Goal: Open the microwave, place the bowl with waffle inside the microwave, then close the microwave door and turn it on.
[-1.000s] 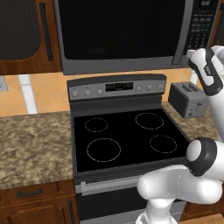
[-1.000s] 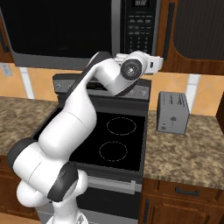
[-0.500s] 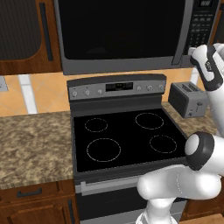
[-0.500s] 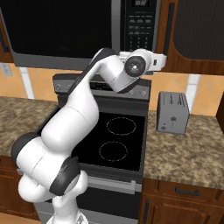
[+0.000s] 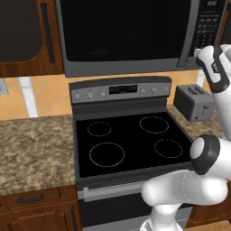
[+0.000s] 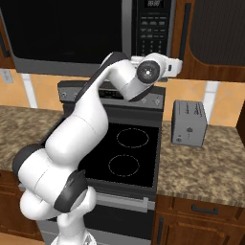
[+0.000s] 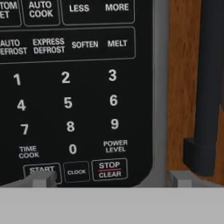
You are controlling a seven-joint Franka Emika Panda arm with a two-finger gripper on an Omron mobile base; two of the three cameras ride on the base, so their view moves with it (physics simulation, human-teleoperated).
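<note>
Hand nearer microwave [image 5: 131, 34] than before

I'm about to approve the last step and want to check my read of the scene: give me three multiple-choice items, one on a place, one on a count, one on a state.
1. Where does the small grey metal toaster stand?
A. on the cooktop
B. on the speckled stone counter beside the black-topped stove
C. inside the microwave

2. How many burner rings mark the stove top?
A. two
B. four
C. six

3. How is the dark glass microwave door?
A. shut
B. ajar
C. wide open

Answers: 1 B, seen in both base views. 2 B, four white rings in the left base view. 3 A, the door lies flush with the wide grey-steel microwave.
</note>
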